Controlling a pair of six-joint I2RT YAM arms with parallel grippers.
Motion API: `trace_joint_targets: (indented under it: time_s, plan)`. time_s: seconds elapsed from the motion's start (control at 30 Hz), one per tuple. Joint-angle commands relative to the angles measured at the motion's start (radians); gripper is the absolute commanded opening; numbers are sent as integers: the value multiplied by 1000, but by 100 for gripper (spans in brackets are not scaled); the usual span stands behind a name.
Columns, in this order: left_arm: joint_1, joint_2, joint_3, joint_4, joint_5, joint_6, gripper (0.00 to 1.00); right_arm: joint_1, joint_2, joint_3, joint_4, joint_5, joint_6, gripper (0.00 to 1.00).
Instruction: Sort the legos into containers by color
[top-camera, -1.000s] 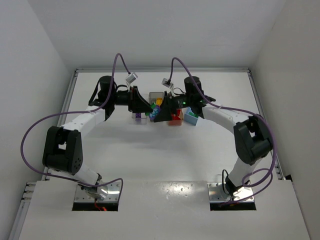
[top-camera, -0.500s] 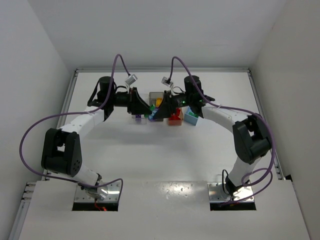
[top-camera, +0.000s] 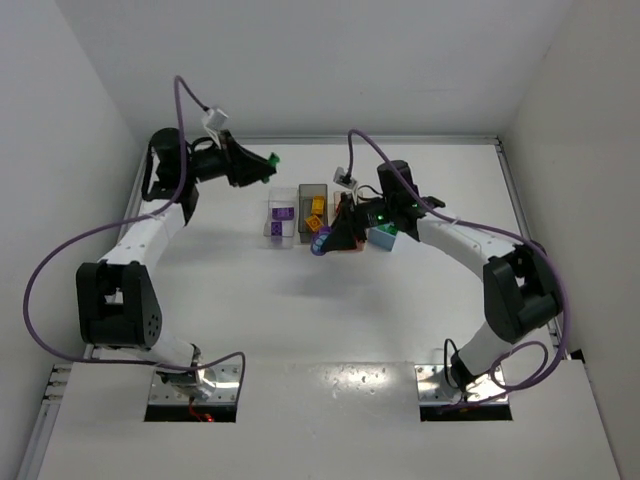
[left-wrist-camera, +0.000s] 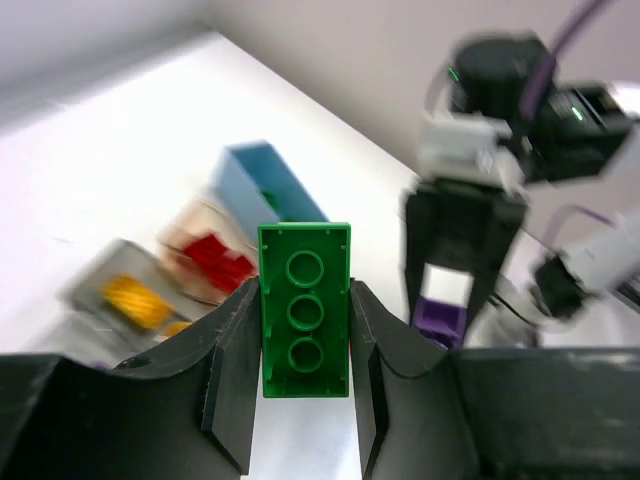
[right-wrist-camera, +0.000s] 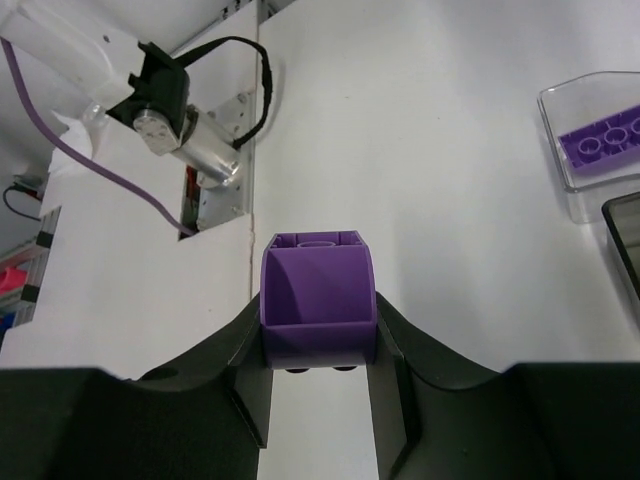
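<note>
The right gripper (right-wrist-camera: 318, 335) is clenched on a small purple plastic brick (right-wrist-camera: 318, 285), held above the table just right of the clear rectangular plastic bin (right-wrist-camera: 590, 190) and a little nearer the arm bases. The left gripper (left-wrist-camera: 305, 335) grasps a long green three-stud plastic brick (left-wrist-camera: 304, 262), raised high, just behind the clear bin, near its left edge. Purple pieces already lie in the clear bin, so the right arm should probably centre over it, sink low inside the rim, then let go. Green seems bound for the light blue plastic bin (left-wrist-camera: 262, 180), third along to the right of the clear bin; the left arm had better wait until the right arm is out of that row
</note>
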Motion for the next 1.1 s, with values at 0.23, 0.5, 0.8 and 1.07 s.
trace_joint_targets:
  time_s: [0.23,0.5,0.8,1.07]
  plan:
    - [121,-156,-3,-158,-261,168,7,75,236,244,146,143,45,0]
    - [130,-286,-77,-292,-296,248,7,105,519,532,158,312,99,0]
    - [130,-308,-97,-315,-295,268,7,123,593,589,98,487,13,40]
    - [130,-273,-144,-195,-264,163,7,155,532,589,118,453,14,84]
